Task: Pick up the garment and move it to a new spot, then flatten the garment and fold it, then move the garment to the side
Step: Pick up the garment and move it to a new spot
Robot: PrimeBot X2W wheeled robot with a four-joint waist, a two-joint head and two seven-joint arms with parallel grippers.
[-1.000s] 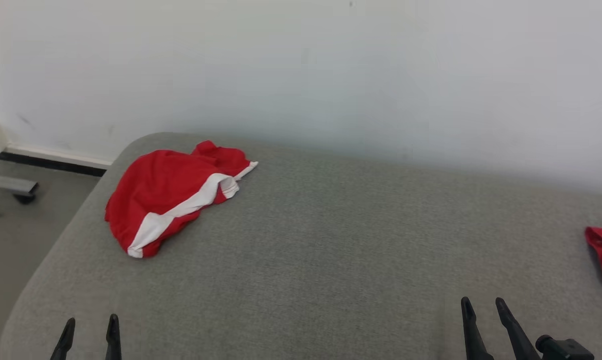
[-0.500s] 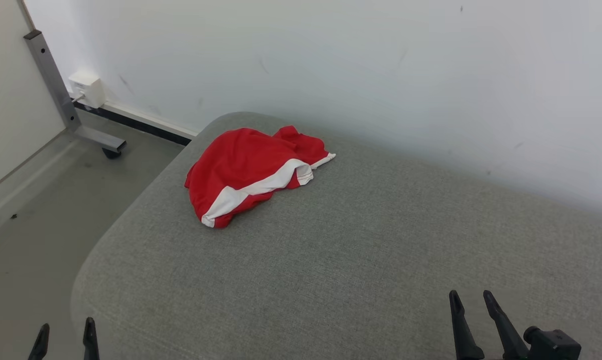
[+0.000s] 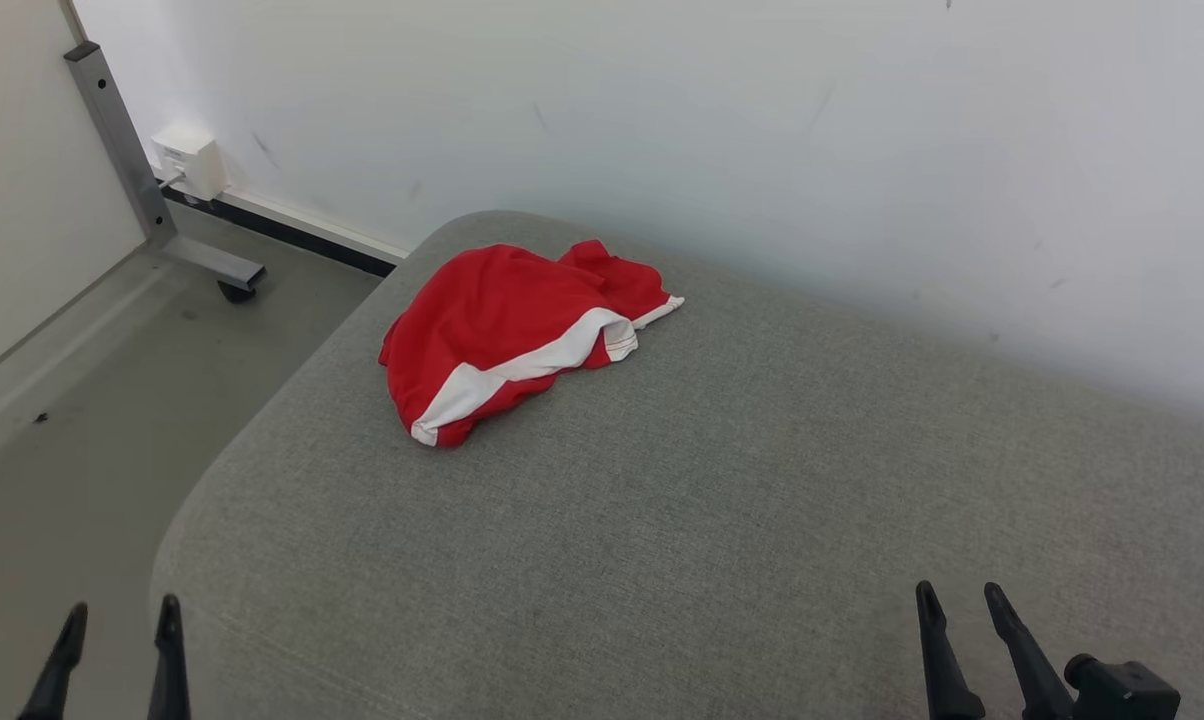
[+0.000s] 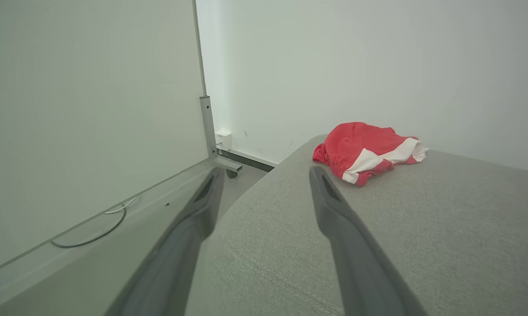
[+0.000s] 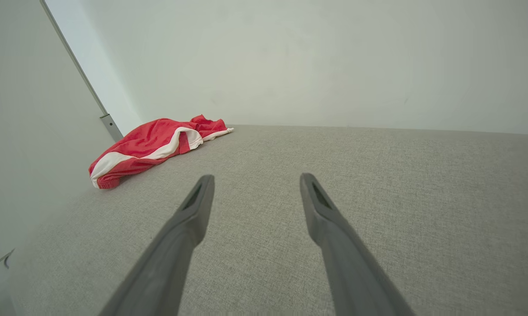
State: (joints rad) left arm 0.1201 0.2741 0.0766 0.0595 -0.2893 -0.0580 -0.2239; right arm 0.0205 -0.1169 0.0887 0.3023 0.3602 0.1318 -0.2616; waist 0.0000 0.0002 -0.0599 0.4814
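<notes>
Bright, even, diffuse light; soft faint shadows; wrist views wide-angle distorted.

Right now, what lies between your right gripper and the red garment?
Only bare grey cushion. In the right wrist view it runs unbroken from the open right gripper to the crumpled red garment; the head view shows the same.

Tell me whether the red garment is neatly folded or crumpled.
Crumpled, not folded: the red garment lies in a bunched heap on the grey cushion, its white stripe curving over uneven wrinkles.
</notes>
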